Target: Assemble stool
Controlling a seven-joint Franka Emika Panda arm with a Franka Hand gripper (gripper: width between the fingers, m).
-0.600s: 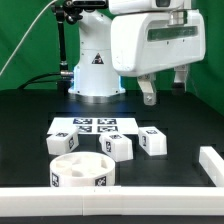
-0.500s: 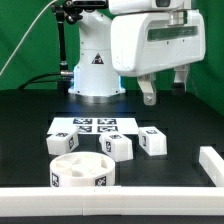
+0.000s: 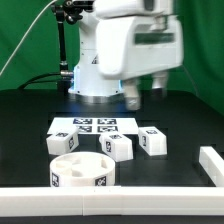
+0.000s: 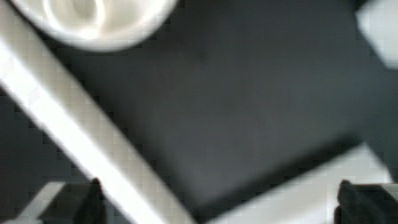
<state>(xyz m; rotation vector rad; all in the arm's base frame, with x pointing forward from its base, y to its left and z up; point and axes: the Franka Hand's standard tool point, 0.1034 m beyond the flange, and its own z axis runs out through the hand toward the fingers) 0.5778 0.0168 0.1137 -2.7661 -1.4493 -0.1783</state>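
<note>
since a moment ago our big white robot arm [image 3: 135, 40] has slid toward the exterior view's left, and its two-finger gripper [image 3: 147, 92] went with it. none of the parts on the table moved.

the round white plastic ring-shaped seat [image 3: 80, 168] sits flat on the black table [image 3: 30, 110], near the front and toward the exterior view's left. it has black-and-white square tags on its side wall. we think it is light and hard and will not bend or squash. the plastic looks smooth, so it may slip. the whole ring looks too wide to grab, so we would pinch its wall, with one finger in the hole and one outside.

three small white blocky plastic legs lie just behind it. one [image 3: 67, 142] is by the seat's back edge, and we cannot tell if they touch. one [image 3: 119, 147] is in the middle. one [image 3: 153, 140] is further toward the exterior view's right. they look light and hard too. we would hold a leg by two flat sides.

behind the legs lies the flat white marker board [image 3: 95, 126]. a long white bar [image 3: 110, 205] runs along the front, and another [image 3: 212, 165] is at the exterior view's right.

the gripper hangs high, well apart from every part. its fingers are apart with nothing between them. the wrist view is blurry, but it shows the seat [image 4: 107, 20] and a bar [image 4: 89, 140].
</note>
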